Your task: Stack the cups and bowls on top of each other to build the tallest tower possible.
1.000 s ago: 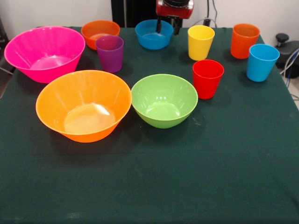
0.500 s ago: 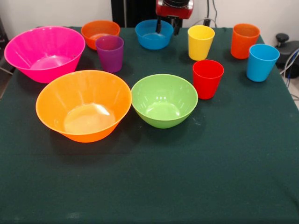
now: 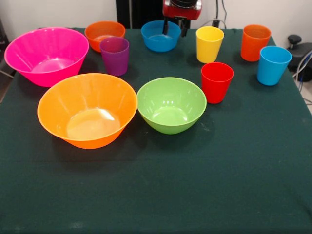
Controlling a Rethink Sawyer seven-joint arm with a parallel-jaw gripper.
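All bowls and cups stand apart and upright on the green cloth; no tower stands. The large pink bowl (image 3: 47, 54) is at the far left, the large orange bowl (image 3: 87, 109) in front of it, the green bowl (image 3: 171, 104) at centre. A small orange bowl (image 3: 104, 34) and a small blue bowl (image 3: 160, 35) sit at the back. The purple cup (image 3: 115, 55), yellow cup (image 3: 209, 44), red cup (image 3: 216, 82), orange cup (image 3: 255, 42) and light blue cup (image 3: 272, 65) stand around them. My gripper (image 3: 175, 27) hangs open at the top, by the blue bowl's right rim, holding nothing.
The dark green tablecloth (image 3: 195, 185) covers the whole table. Black equipment and cables (image 3: 298, 48) lie past the right edge.
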